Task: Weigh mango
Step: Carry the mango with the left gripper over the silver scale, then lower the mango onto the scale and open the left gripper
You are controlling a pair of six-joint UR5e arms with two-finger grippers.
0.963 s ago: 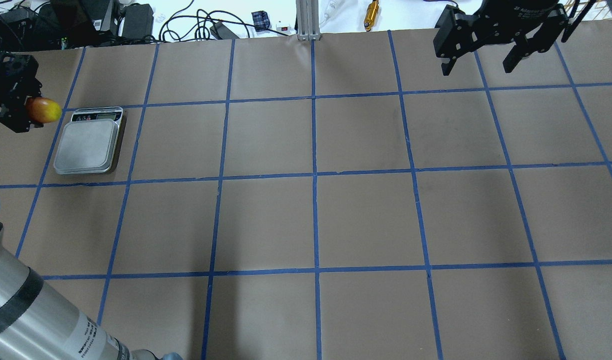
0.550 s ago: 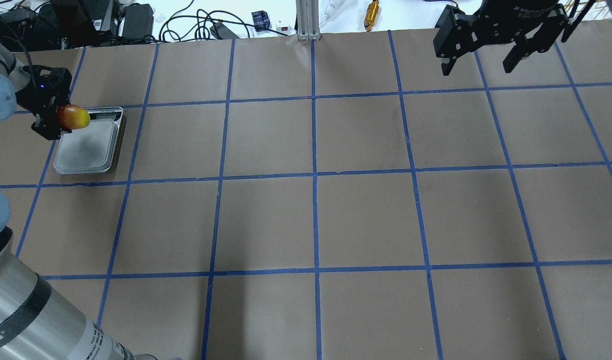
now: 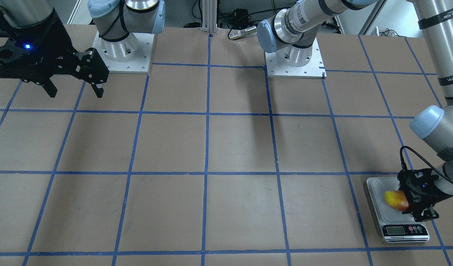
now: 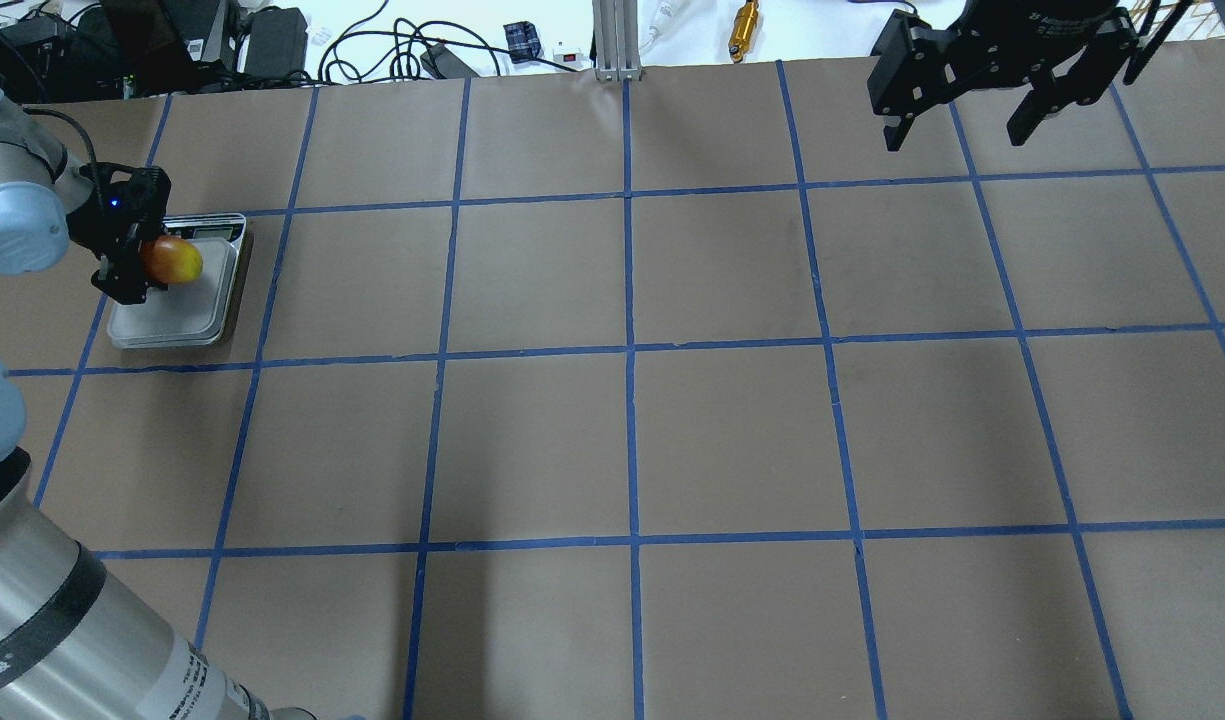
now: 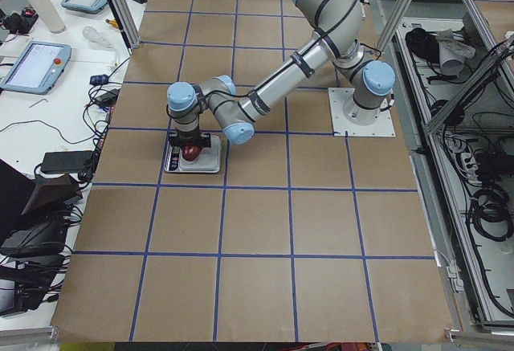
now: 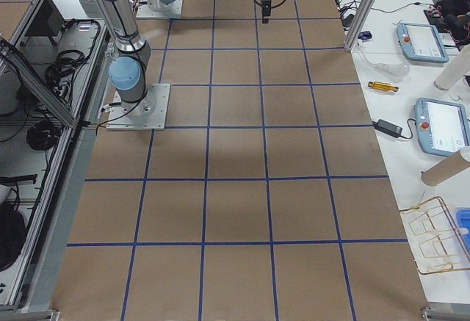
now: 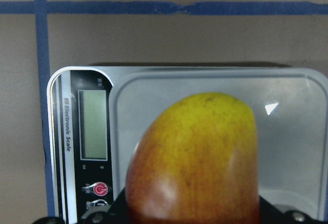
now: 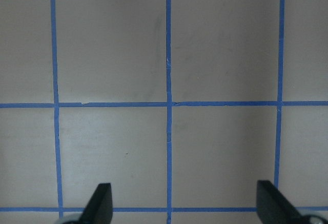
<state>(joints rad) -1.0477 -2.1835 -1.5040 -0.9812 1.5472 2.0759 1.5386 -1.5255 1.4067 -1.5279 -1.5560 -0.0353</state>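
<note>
The mango (image 4: pixel 172 261), yellow at its tip and red-orange at the back, is held in my left gripper (image 4: pixel 137 262), which is shut on it. It hangs over the plate of the silver digital scale (image 4: pixel 187 315) at the table's far left. In the front-facing view the mango (image 3: pixel 395 200) sits over the scale (image 3: pixel 381 208) with the left gripper (image 3: pixel 415 201) at its right. The left wrist view shows the mango (image 7: pixel 197 157) over the plate (image 7: pixel 287 131); whether it touches is unclear. My right gripper (image 4: pixel 962 125) is open and empty, high at the far right.
The table is brown paper with a blue tape grid. The scale's display (image 3: pixel 395 231) is on its far side from the robot. Cables, a gold tool (image 4: pixel 743 28) and an aluminium post (image 4: pixel 617 40) lie beyond the far edge.
My left gripper has carried the mango rightward from beside the scale to over its plate, and lower. The right arm has not moved.
</note>
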